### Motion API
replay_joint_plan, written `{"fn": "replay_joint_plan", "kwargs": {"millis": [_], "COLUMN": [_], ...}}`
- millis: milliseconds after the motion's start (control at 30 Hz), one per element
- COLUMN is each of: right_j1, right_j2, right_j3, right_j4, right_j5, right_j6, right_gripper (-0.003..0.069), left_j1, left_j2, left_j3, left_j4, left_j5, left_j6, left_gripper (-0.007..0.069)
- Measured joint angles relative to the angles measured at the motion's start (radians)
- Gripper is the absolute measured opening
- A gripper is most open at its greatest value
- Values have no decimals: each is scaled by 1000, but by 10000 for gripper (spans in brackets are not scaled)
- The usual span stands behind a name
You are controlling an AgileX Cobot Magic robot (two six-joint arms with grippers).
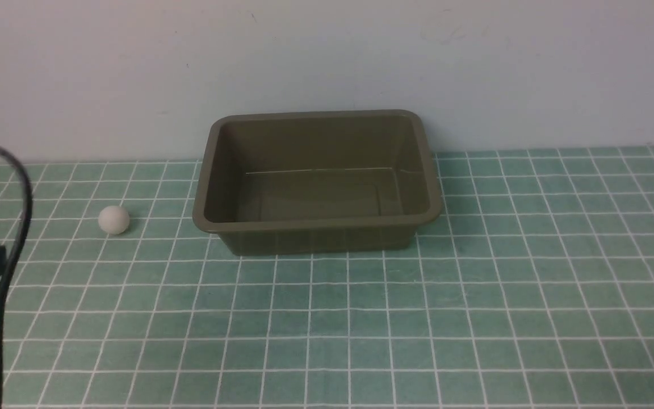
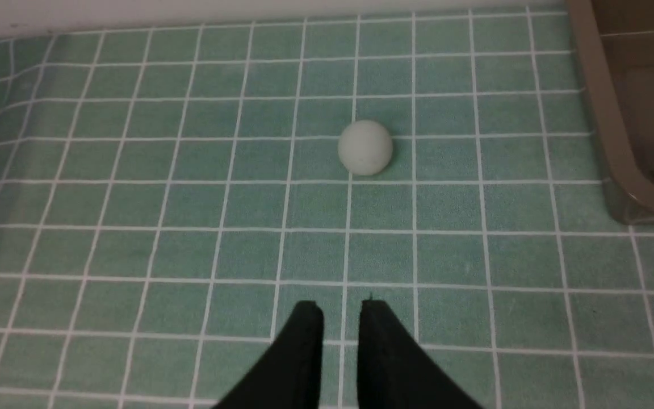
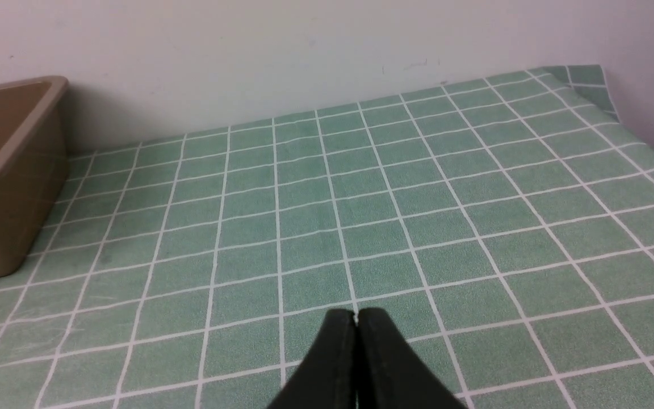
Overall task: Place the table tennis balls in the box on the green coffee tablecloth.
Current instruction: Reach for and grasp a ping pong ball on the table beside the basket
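listing, largest first, what the pick-up step has to work with.

cloth (image 1: 474,318): green with a white grid. it covers the whole tabletop and looks flat around the work area, so nothing on it should snag a low approach.

box (image 1: 315,225): olive-brown tub with an open top and nothing inside. it stands at the back of the cloth against the wall (image 1: 327,57). its rolled rim sits well above the cloth, so the carry will need height before it crosses over.

left gripper (image 2: 341,309): jaws parted by only a narrow slit, with nothing between them. it hangs over bare cloth short of the ball and roughly in line with it. the slit looks narrower than the ball, so it should open much wider before coming down.

right gripper (image 3: 356,315): jaws pressed together and empty, over bare cloth on the box's right side. it is well apart from the ball and probably has no part in this step.

ball (image 1: 114,220): small, white and matte. it rests on the cloth to the left of the box, near its left wall but not touching it. it will likely roll if one finger meets it first.

- bring both fingers down evenly either side of its middle.
- close gently.
- lift clear of the rim.
- release low inside the box, so the ball does not bounce out.
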Motion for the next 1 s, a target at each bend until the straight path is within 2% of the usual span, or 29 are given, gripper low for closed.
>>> {"fn": "replay_joint_plan", "kwargs": {"millis": [167, 267, 367, 433, 733, 1000], "right_j1": [0, 0, 0, 0, 0, 0], "right_j2": [0, 0, 0, 0, 0, 0], "right_j3": [0, 0, 0, 0, 0, 0], "right_j4": [0, 0, 0, 0, 0, 0], "right_j5": [0, 0, 0, 0, 0, 0], "right_j6": [0, 0, 0, 0, 0, 0], "right_gripper": [-10, -10, -10, -10, -10, -10], "left_j1": [0, 0, 0, 0, 0, 0], "left_j2": [258, 419, 551, 626, 917, 1005], "left_j3": [-163, -275, -382, -441, -676, -733], "left_j4": [-29, -82, -93, -93, -82, -77], "left_j5": [20, 29, 48, 55, 86, 110], "left_j6": [53, 64, 65, 68, 75, 87], "left_gripper": [286, 454, 556, 578, 584, 584]}}
